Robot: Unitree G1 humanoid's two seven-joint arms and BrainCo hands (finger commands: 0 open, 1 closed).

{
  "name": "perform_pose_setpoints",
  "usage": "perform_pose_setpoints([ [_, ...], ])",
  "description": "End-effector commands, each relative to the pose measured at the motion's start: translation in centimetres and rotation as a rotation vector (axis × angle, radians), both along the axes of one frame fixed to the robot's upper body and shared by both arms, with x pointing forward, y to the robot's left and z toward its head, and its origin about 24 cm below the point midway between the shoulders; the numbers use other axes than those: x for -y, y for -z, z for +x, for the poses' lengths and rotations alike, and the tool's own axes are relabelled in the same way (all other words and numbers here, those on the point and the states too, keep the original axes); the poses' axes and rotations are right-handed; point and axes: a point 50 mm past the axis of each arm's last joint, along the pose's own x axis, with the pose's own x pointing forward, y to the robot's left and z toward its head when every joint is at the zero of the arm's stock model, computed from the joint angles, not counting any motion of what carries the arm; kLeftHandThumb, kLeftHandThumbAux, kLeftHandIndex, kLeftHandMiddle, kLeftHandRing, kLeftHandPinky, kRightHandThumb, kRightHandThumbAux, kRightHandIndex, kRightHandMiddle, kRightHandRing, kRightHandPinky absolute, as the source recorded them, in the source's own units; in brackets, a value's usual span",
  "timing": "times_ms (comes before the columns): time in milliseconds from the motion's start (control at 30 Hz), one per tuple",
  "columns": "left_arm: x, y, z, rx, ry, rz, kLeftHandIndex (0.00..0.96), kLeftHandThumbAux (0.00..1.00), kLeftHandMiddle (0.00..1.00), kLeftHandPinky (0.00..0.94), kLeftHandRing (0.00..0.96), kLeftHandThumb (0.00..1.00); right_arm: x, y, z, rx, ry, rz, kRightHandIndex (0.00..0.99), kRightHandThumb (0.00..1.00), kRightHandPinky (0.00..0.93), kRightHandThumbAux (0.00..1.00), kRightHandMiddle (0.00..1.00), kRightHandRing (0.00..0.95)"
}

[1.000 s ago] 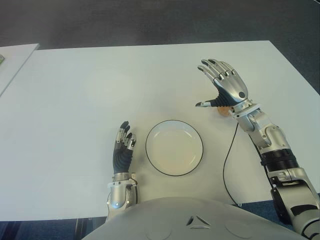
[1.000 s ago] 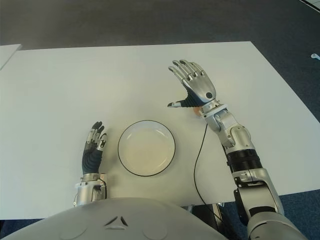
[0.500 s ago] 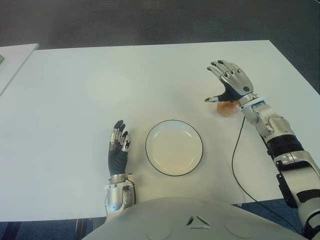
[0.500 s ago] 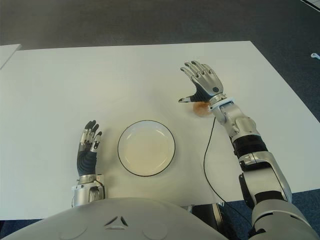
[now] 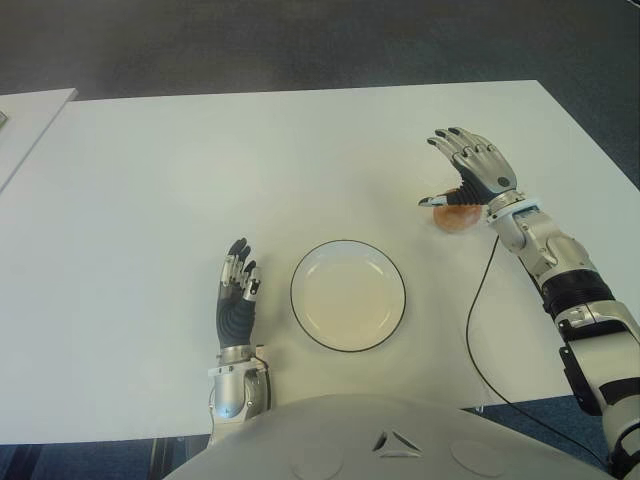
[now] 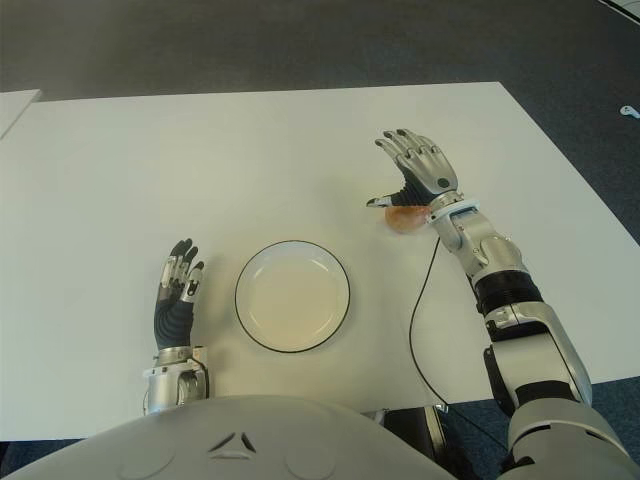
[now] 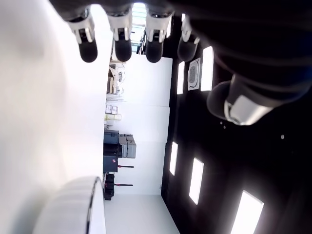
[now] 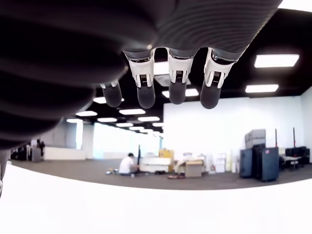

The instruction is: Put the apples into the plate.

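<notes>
One orange-red apple (image 5: 456, 216) lies on the white table (image 5: 150, 200), to the right of and beyond the plate. My right hand (image 5: 468, 172) hovers just over the apple with fingers spread, open and holding nothing; its palm hides the apple's top. The white plate (image 5: 348, 295) with a dark rim sits near the table's front edge and holds nothing. My left hand (image 5: 236, 298) shows just left of the plate, fingers straight and holding nothing.
A thin black cable (image 5: 472, 320) runs from my right wrist across the table to its front edge. A second white table edge (image 5: 30, 110) shows at the far left. Dark carpet lies beyond the table.
My right hand has moved right and come down close over the apple. My left hand has hardly moved.
</notes>
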Motion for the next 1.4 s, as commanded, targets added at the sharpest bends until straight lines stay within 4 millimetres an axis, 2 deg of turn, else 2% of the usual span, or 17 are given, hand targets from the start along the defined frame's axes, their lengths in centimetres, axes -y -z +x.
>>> perform_pose_setpoints([
  [33,0.5,1.8,-0.7,-0.141,-0.017,-0.02,0.052,0.442,0.05,0.057,0.022,0.202,0.6,0.0,0.2,-0.014,0.01,0.002,0.036,0.21,0.0,0.447,0.033,0.0],
  [333,0.5,1.7,-0.8,-0.125,-0.014,-0.037,0.06,0.435,0.062,0.09,0.038,0.212,1.4,0.6,0.2,-0.045,0.027,-0.008,0.029,0.216,0.0,0.448,0.026,0.0],
  [500,0.2,2.1,-0.6,-0.134,-0.019,-0.065,0.081,0.431,0.075,0.068,0.045,0.229,1.5,0.9,0.0,-0.05,0.026,-0.014,0.023,0.214,0.0,0.433,0.025,0.0],
  [667,0.1,2.3,-0.5,-0.148,-0.015,-0.066,0.049,0.439,0.039,0.025,0.012,0.203,1.6,1.4,0.0,-0.064,0.024,-0.019,0.013,0.205,0.0,0.416,0.025,0.0],
  [900,0.0,2.3,-0.6,-0.145,-0.029,-0.037,0.036,0.464,0.023,0.033,0.005,0.194,1.7,1.7,0.1,-0.101,0.02,-0.019,0.01,0.195,0.0,0.415,0.028,0.0],
  [1133,0.1,2.1,-0.6,-0.123,-0.036,-0.035,0.052,0.436,0.038,0.046,0.015,0.201,2.0,2.0,0.4,-0.128,0.03,-0.029,0.015,0.179,0.0,0.416,0.033,0.0],
  [1400,-0.3,2.7,-0.4,-0.134,-0.064,-0.118,0.095,0.405,0.078,0.053,0.038,0.252,2.1,2.5,0.5,-0.152,0.032,-0.042,0.014,0.17,0.0,0.417,0.028,0.0],
])
